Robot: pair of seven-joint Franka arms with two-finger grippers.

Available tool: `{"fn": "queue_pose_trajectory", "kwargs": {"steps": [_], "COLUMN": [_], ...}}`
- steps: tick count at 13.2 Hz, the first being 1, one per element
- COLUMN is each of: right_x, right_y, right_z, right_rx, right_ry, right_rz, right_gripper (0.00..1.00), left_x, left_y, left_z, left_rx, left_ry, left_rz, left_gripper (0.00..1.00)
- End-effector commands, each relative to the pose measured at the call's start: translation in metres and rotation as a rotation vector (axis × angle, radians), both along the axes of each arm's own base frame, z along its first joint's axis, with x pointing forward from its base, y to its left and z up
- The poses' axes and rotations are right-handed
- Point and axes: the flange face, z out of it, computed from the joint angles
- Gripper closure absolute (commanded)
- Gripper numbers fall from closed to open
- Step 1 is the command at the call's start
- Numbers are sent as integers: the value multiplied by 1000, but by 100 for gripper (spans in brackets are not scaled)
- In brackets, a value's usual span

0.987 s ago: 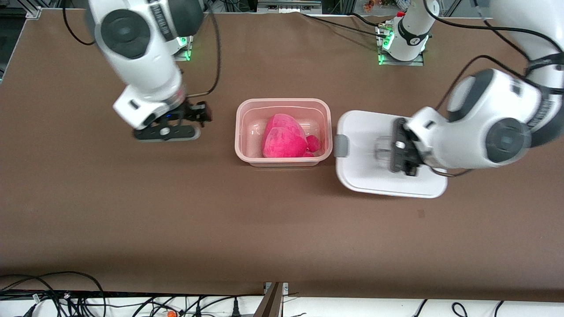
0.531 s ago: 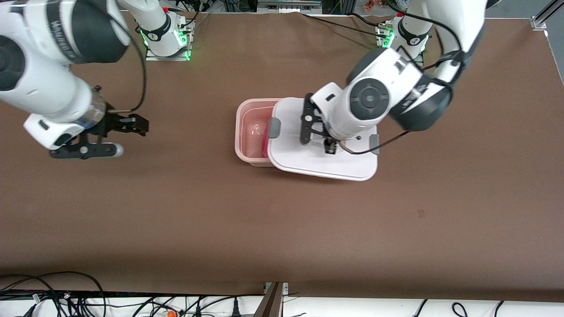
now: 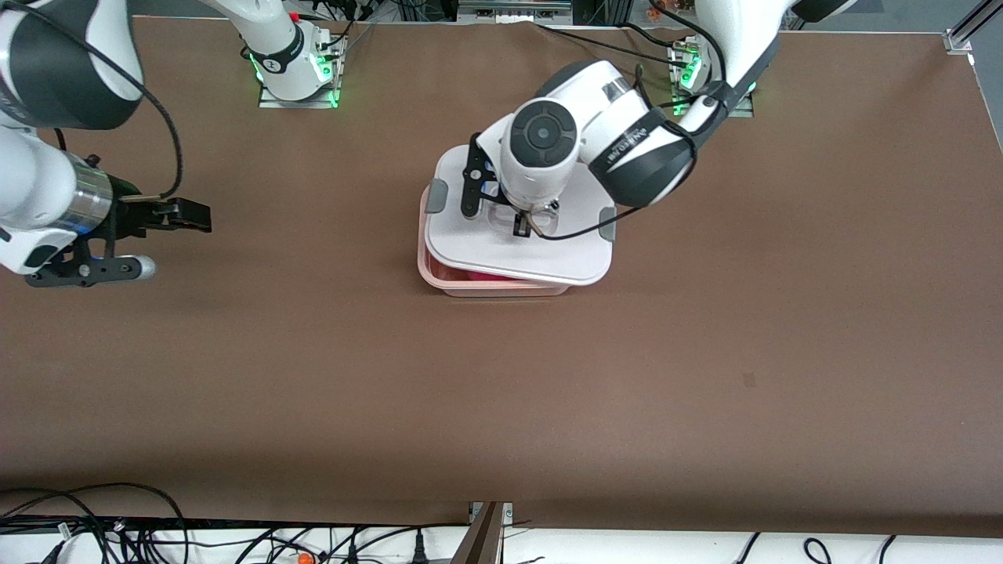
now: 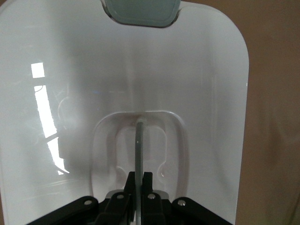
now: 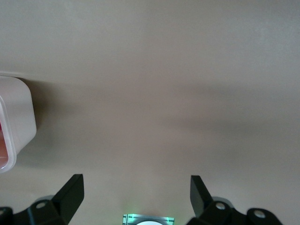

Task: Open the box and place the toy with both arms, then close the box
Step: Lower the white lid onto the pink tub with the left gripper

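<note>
From the front camera I see the left pincer [image 3: 523, 222] clamped on the recessed handle in the middle of the white lid [image 3: 548, 251], holding it over the pink box [image 3: 501, 286] near the centre of the brown counter [image 3: 501, 376]. The lid is skewed and does not line up with the box: its edge overhangs toward the left arm's end, while a strip of the box's rim shows on the side nearer the camera. A sliver of the pink toy [image 3: 487, 276] shows inside the box under the lid's edge. Grey clips [image 3: 436, 196] sit on the lid's two short ends. The right pincer [image 3: 176, 239] hangs over bare counter toward the right arm's end, well apart from the box, fingers spread.

In the left wrist view, the pincer's fingers [image 4: 146, 180] are together on the thin bar of the handle [image 4: 139, 145], with a grey clip [image 4: 140, 11] at the lid's edge.

In the right wrist view, the two fingertips [image 5: 70, 190] stand wide apart over the counter, with a corner of the box [image 5: 18, 117] at the frame's edge.
</note>
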Motion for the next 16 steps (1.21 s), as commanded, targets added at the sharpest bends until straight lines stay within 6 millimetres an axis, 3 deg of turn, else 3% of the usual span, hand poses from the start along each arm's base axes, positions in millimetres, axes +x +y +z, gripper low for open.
{"fn": "queue_pose_trajectory", "kwargs": {"steps": [1,3,5,7,12,16], "right_x": [-37,-47,-44,-43,-60,-53], "right_y": [-32,-38,-42,-39,-47,-52], "right_z": [42,33,30,28,43,41], "right_rx": [30,33,20,-58,-85,-83], "right_ry": [-69,-24,-26,-25,8,-17], "right_rz": [-29,-38,-31,-4,-22,-29], "right_gripper": [0,0,0,0,0,0], "left_x": [-2,-8,-4,-6,-3,3], "left_y": [-7,-14,-14,-19,-30,-37], "left_z": [-19,-27,-37,-35,-49,-50], "left_rx": [56,77,81,64,81,68], "left_ry": [-12,-5,11,-3,-53,-58], "left_rz": [46,85,105,104,114,144], "left_gripper": [100,100,100,100,100,100]}}
